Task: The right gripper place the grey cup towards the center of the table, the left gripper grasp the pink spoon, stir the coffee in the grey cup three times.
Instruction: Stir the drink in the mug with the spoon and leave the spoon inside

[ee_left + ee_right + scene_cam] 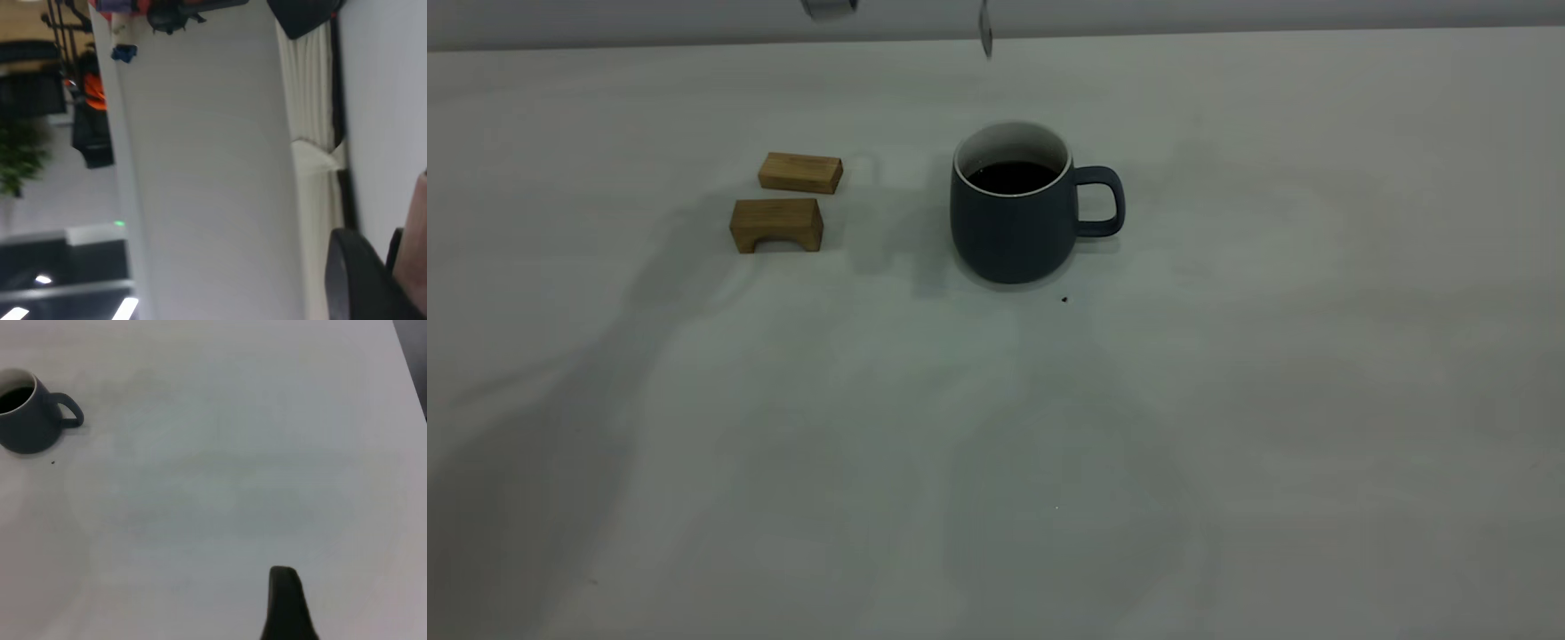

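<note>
1. Grey ceramic, the grey cup point(1012, 213) stands upright near the middle of the table point(1227, 427), handle turned toward the right arm's side, with the coffee point(1011, 176) dark inside it. I judge it heavy, stiff, breakable and ready to spill; the handle is the safest place to grip. Two wooden blocks point(787, 200) lie apart from it. At the top edge a thin metal tip, probably the pink spoon point(985, 31), hangs above the cup, not yet in the liquid.
2. Left wrist view: the left gripper point(373, 280) is raised and tilted, looking at the room; one dark finger lies against something pale pink. I judge it clamped on the spoon's light, slim handle.
3. Right wrist view: the right gripper point(287, 603) hovers well apart from the cup. Only one finger shows, so I cannot tell its state.
</note>
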You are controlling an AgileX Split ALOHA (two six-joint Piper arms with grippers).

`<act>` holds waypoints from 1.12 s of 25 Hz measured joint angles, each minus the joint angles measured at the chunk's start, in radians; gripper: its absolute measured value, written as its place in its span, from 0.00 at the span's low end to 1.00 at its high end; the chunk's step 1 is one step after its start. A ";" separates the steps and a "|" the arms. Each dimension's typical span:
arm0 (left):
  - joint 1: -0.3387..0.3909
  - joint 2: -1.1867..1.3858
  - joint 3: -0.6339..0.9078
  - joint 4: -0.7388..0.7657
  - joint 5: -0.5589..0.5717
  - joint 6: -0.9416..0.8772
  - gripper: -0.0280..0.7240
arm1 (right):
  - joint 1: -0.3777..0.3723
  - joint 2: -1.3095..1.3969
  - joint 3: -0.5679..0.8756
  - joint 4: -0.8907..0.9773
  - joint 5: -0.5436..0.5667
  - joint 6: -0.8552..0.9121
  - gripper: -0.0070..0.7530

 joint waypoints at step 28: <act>-0.038 0.208 0.000 -0.084 -0.149 -0.086 0.22 | 0.000 0.000 0.000 0.000 0.000 0.000 0.75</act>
